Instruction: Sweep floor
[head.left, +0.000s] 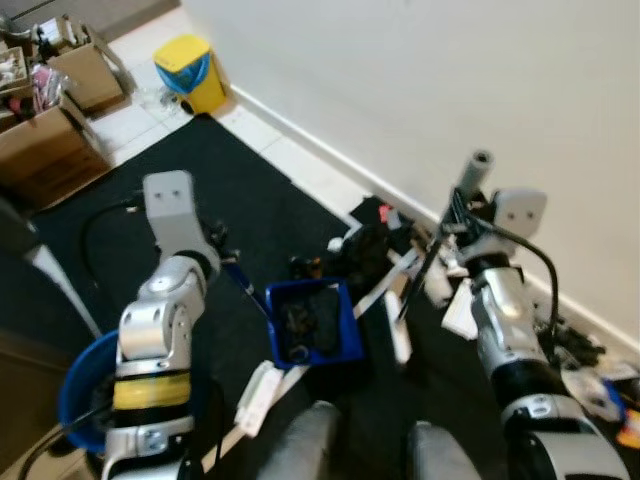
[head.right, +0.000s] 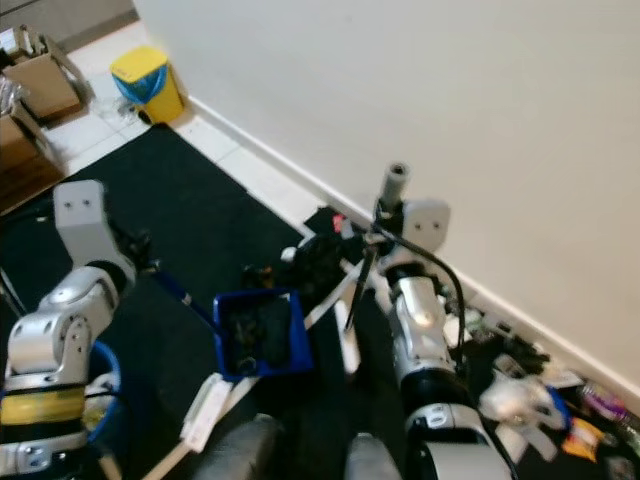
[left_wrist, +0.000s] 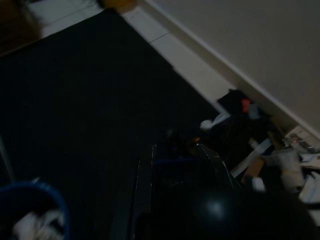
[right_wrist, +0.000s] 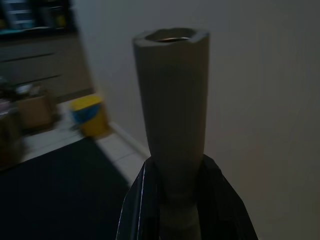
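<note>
Gripping the grey broom handle (right_wrist: 172, 115), the right gripper (right_wrist: 175, 200) has its two black fingers pressed against either side of the shaft just below the flared, hollow tip. From the head views that handle (head.left: 478, 170) pokes up at about 1 o'clock, close to the white wall (head.left: 450, 90), with the right arm (head.left: 505, 320) reaching up to it.

A blue dustpan (head.left: 312, 320) sits on the black mat (head.left: 230, 210) near the centre of the scene, with dark debris inside it. Its blue handle (head.left: 245, 282) runs off toward 10 o'clock, up to the left gripper (head.left: 222, 252) — the fingers there are too dark and small to say whether they clasp it or not. In the left wrist view the dustpan (left_wrist: 185, 170) is only a dim shape.

Beyond the dustpan, toward 1 o'clock, lies a heap of dark litter and white scraps (head.left: 385, 250) along the skirting. More rubbish (head.right: 530, 395) is scattered at 4 o'clock by the wall.

A blue bucket (head.left: 80, 390) stands at 8 o'clock beside the left arm (head.left: 160, 330). Far off at 11 o'clock a yellow bin (head.left: 190, 72) stands on the pale tiles, with cardboard boxes (head.left: 50, 140) at 10 o'clock.
</note>
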